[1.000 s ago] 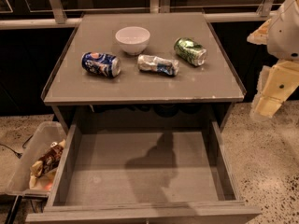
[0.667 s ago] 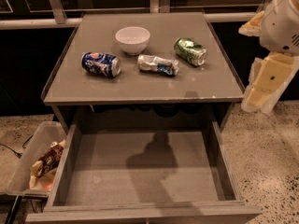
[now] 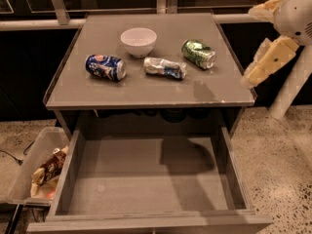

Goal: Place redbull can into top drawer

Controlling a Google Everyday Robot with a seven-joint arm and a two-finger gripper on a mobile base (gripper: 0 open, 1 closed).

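The redbull can (image 3: 165,68), silver with blue patches and dented, lies on its side in the middle of the table top (image 3: 146,89). The top drawer (image 3: 146,182) is pulled out below the table's front edge, and its flat grey bottom is bare. My gripper (image 3: 248,47) hangs in the air at the right edge of the table, right of the green can. Its cream fingers (image 3: 269,62) are spread apart and hold nothing. It is well apart from the redbull can.
A dark blue can (image 3: 105,67) lies left of the redbull can, a green can (image 3: 199,53) to its right, and a white bowl (image 3: 139,41) behind it. A clear plastic bin (image 3: 34,172) with snack bags stands on the floor left of the drawer.
My gripper has moved back, away from the camera, and left, from beside the table's right side to a spot at its right edge. The cans, bowl and drawer have not moved.
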